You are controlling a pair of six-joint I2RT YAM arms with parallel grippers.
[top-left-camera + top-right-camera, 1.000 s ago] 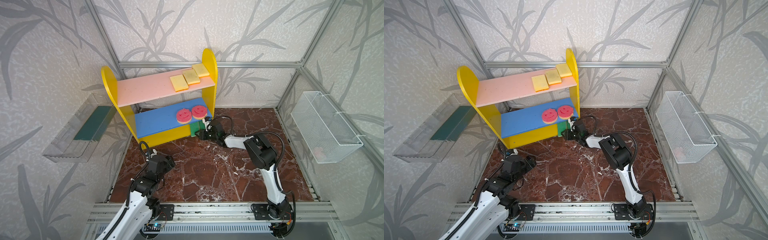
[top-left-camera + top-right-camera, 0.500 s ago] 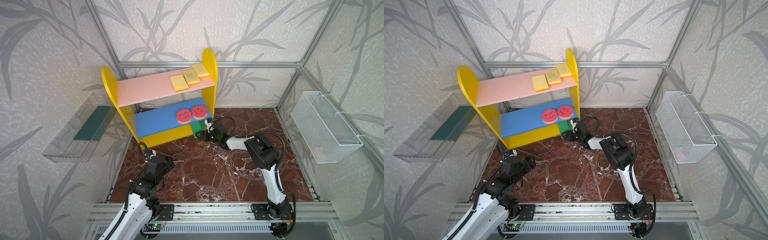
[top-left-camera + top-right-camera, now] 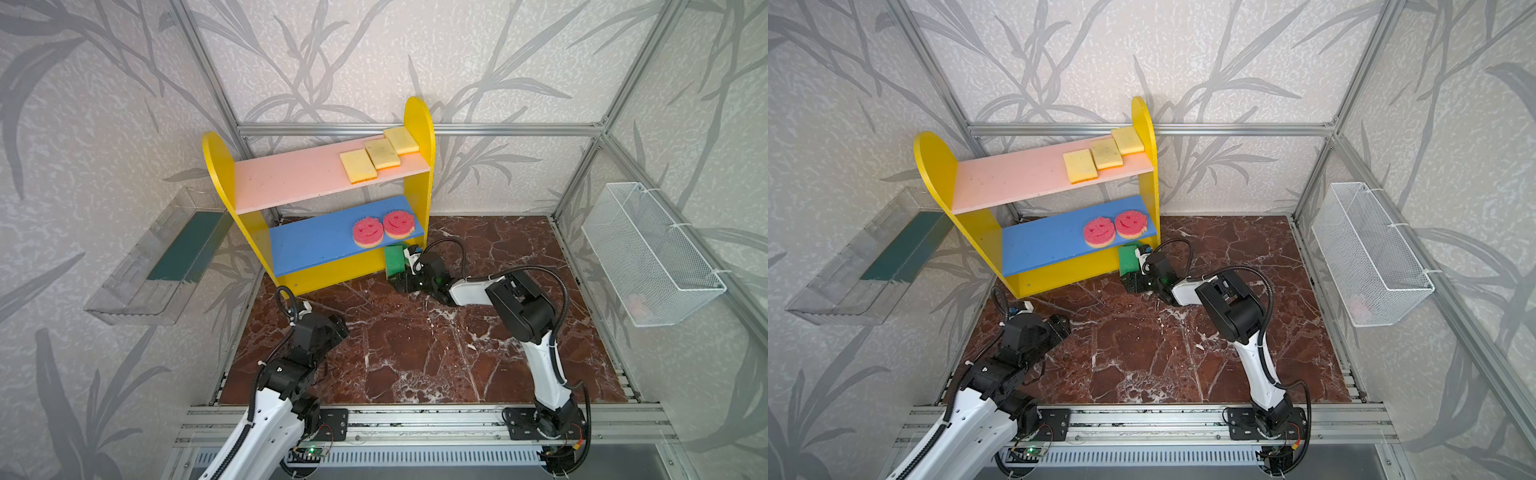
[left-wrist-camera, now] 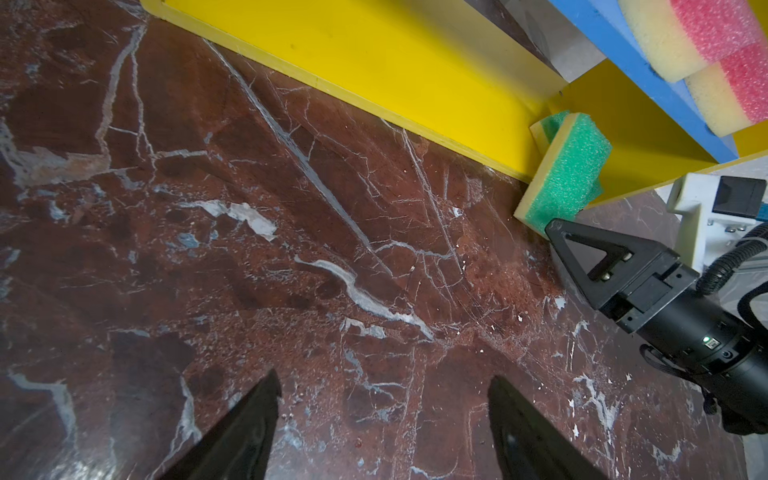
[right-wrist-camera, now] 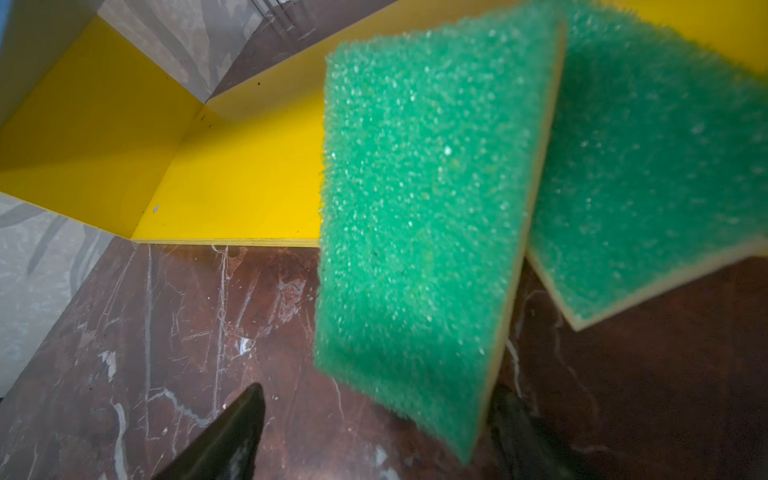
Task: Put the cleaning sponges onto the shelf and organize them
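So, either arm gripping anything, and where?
Nothing held. The right gripper has open jaws, the leaning green sponge loose between them; the left gripper is open, empty.

The shelf [image 3: 216, 166] bears 3 yellow sponges [image 3: 382, 153] above, 2 pink sponges [image 3: 368, 232] below.

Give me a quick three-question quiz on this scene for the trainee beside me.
1. How many yellow sponges lie on the pink upper board?
2. True or false: the round pink sponges lie on that same board.
3. Which arm reaches the green sponges at the foot of the shelf: A left, B right?
Key: 1. Three. 2. False, they lie on the blue middle board. 3. B, the right gripper, fingers open.
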